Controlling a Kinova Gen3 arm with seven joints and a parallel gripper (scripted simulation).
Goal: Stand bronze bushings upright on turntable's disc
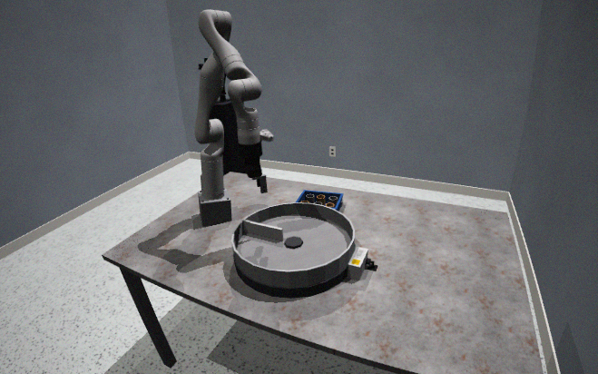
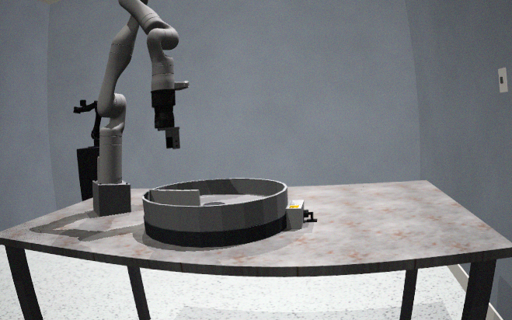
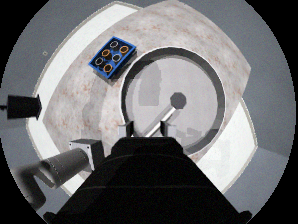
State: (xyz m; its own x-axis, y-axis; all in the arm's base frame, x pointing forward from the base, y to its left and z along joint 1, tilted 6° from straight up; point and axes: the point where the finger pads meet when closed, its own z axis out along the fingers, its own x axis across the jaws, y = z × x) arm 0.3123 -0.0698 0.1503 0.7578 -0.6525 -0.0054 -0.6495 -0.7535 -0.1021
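Note:
The blue crate (image 1: 340,201) (image 3: 123,62) stands behind the turntable in the top view. In the wrist view it holds three bronze bushings (image 3: 124,46) (image 3: 105,49) (image 3: 108,65) and three steel bushings (image 3: 114,41) (image 3: 116,55) (image 3: 99,58), each in its own compartment. The turntable's grey disc (image 1: 321,237) (image 3: 200,100) (image 2: 214,203) lies inside a raised wall, with a dark hub (image 1: 293,241) (image 3: 178,100) at its centre. No bushing shows on the disc; part of it is hidden. My gripper (image 1: 262,183) (image 2: 172,139) (image 3: 146,126) is open and empty, high above the table, off to the crate's side.
The turntable's tall round wall (image 1: 291,279) (image 2: 217,216) stands between the disc and the crate. A fixed upright baffle (image 1: 263,230) (image 2: 175,197) (image 3: 159,121) runs from the wall towards the hub. A control box (image 1: 357,262) (image 2: 294,214) sits on the wall's outer right side.

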